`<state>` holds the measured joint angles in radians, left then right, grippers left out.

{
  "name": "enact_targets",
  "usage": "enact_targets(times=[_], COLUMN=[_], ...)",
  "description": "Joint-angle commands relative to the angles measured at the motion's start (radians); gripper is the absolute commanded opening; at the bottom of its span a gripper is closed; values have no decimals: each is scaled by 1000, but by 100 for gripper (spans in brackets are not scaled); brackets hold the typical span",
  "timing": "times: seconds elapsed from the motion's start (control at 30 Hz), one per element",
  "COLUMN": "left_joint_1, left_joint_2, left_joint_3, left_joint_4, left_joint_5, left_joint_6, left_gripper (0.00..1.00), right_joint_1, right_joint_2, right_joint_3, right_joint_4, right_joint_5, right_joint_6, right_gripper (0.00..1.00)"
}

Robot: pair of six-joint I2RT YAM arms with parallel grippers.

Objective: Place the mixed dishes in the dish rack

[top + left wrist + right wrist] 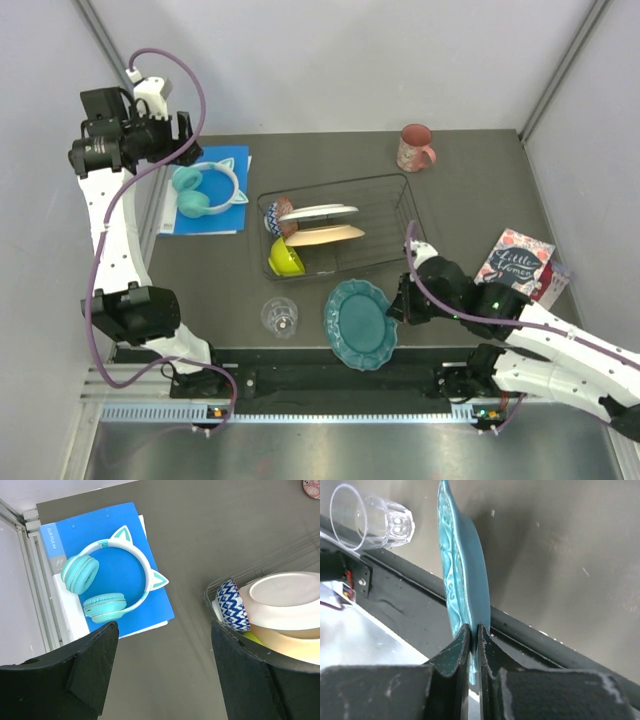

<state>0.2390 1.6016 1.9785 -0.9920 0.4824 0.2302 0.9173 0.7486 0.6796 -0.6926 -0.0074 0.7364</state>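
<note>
Right wrist: right gripper (474, 632) clamped on teal scalloped plate (462, 565) rim, plate near table (480, 200) front edge, just in front of dish rack (408, 215), maybe tilted; left gripper (164, 645) wide, empty.

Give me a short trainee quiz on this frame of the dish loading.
1. True or false: the right hand is shut on the rim of the teal plate.
2. Where is the pink mug relative to the dish rack? A inside it, B beyond its far side, C at its near side.
3. How many dishes are outside the rack?
Key: 1 true. 2 B. 3 three: teal plate, pink mug, clear glass.
</note>
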Motion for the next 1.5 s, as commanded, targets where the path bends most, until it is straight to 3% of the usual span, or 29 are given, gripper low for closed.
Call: enact_targets(times=[0.0,0.33,0.47,0.8,1.13,1.47], left_joint_1=[5,5,5,5,6,6], left_joint_2=[-34,-54,-65,-78,-97,-97], left_joint_3=[-1,-30,-30,-70,-107,-112], left_joint_4=[55,53,47,73,87,101], left_joint_5=[22,38,56,56,48,45], left_joint_6=[-20,18,31,9,20,17], left_gripper=[79,79,79,79,79,79], right_joint_1=[112,147,181,317,508,555], right_joint_2=[55,124,146,326,543,595], right_joint_3=[136,44,200,577,656,675], right_joint_4=[48,186,127,-94,-186,-205], right_joint_5=[199,213,358,533,668,678], right_joint_6=[-42,12,-84,-353,-422,-436], right_gripper=[0,0,0,0,0,0])
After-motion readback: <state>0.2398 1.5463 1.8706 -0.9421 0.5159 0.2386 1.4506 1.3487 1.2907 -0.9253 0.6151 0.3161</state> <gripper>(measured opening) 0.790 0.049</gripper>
